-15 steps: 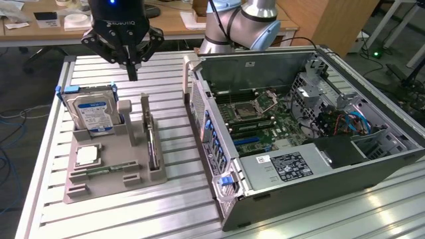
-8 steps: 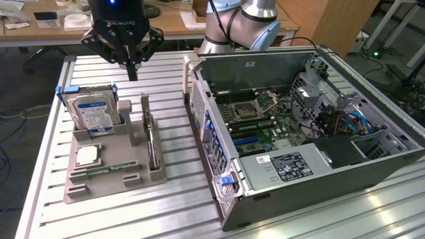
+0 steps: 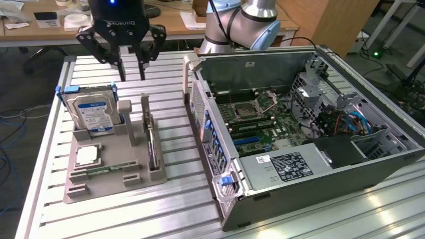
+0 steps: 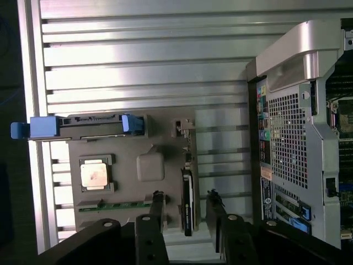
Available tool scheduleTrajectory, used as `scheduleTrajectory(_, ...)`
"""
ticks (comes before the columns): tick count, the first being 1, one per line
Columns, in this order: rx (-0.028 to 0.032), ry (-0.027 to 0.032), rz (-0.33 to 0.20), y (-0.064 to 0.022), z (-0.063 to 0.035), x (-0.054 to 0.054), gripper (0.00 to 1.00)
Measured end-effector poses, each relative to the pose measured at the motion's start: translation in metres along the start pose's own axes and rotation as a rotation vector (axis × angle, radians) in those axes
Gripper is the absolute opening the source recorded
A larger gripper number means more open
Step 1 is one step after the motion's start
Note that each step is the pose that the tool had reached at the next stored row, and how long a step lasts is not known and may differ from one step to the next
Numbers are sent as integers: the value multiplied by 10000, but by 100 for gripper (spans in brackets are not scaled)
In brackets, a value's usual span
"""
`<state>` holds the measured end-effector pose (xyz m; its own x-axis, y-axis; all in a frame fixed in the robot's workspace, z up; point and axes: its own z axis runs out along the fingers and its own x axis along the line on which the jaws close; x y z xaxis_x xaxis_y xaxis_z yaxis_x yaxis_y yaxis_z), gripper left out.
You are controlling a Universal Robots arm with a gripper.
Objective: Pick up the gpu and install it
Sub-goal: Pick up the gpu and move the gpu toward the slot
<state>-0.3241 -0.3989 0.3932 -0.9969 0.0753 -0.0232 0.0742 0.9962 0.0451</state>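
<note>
Placement of the gpu (image 3: 154,149): we find it standing on its long edge in a narrow slot of the grey holder (image 3: 106,188), on the side of the holder nearest the computer case (image 3: 332,185). The gripper (image 3: 131,75) hangs above the holder's far end, well clear of the card and touching nothing. In the wrist view the two fingers (image 4: 157,212) stand apart with the thin dark card lined up in the gap between them, so we record the jaws as parted and empty. The holder rests on a slatted metal table (image 3: 166,214) and also carries a hard drive (image 3: 96,112) with a blue-and-white label, upright in its cradle, a square silver chip (image 3: 86,155) lying flat in a recess, and a green memory stick (image 3: 106,171) in a groove just beside the chip. The case lies on its side with the open face up; inside we note the motherboard (image 3: 265,124) and a power supply (image 3: 292,167) bearing a printed label. The arm (image 3: 246,22) rises behind the case, and the gripper points straight down at the table.
</note>
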Motion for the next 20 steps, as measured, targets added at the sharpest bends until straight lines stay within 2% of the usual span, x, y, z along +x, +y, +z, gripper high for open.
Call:
scheduleTrajectory(1, 0, -1, 0, 0, 0, 0, 47)
scheduleTrajectory(2, 0, 0, 0, 0, 0, 0, 47)
scheduleTrajectory(5, 0, 0, 0, 0, 0, 0, 64)
scheduleTrajectory(6, 0, 0, 1, 0, 0, 2, 64)
scheduleTrajectory(7, 0, -1, 0, -1, 0, 3, 71)
scheduleTrajectory(14, 6, 73, -393, -10, 49, 5, 71)
scheduleTrajectory(20, 9, 75, -433, -49, 152, -4, 71)
